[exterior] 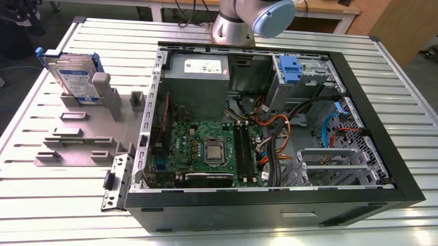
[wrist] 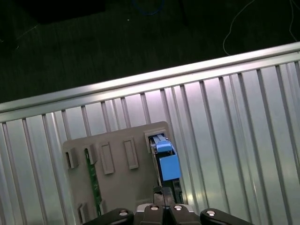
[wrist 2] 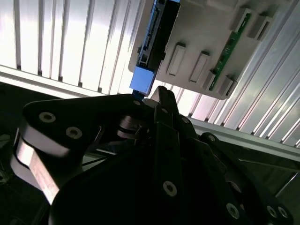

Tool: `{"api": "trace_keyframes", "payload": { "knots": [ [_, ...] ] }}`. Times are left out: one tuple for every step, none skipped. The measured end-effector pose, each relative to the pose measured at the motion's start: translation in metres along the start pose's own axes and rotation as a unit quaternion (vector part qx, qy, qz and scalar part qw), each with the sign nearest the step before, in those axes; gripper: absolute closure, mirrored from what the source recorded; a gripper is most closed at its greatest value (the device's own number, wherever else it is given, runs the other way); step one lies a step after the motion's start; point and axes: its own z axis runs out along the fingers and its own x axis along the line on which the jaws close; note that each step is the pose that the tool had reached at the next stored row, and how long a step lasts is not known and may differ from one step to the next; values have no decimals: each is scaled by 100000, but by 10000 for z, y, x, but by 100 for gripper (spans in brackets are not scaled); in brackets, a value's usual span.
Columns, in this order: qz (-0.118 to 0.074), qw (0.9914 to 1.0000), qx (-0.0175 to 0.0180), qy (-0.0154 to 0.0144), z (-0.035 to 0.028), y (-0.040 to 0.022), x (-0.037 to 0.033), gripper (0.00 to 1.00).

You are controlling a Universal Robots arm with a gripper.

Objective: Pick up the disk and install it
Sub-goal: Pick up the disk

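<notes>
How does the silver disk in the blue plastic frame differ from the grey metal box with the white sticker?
The silver disk in its blue plastic frame stands on edge in a grey holder, outside the black computer case; the grey metal box sits inside it. The disk is thin and flat; the box is bulkier. The disk has a blue border; the box is plain grey. Both carry a pale label.

Blue-framed silver disk [exterior: 73,77], ribbed silver table [exterior: 48,207]
</notes>
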Motion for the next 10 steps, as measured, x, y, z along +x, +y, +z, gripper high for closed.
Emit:
{"api": "trace_keyframes", "payload": {
  "knots": [
    [-80, 100000, 42, -11, 3, 0, 0, 89],
    [-101, 100000, 49, -13, 5, 0, 0, 89],
    [-114, 100000, 51, -11, 7, 0, 0, 89],
    [-126, 100000, 54, -13, 9, 1, 0, 89],
    [-129, 100000, 53, -13, 9, 1, 0, 83],
    [-132, 100000, 53, -12, 9, 1, 0, 83],
    [-132, 100000, 53, -15, 10, 1, 0, 77],
    [-133, 100000, 55, -14, 9, 1, 0, 71],
    [-132, 100000, 55, -16, 9, 1, 0, 71],
    [-132, 100000, 56, -17, 10, 1, 0, 65]
  ]
}}
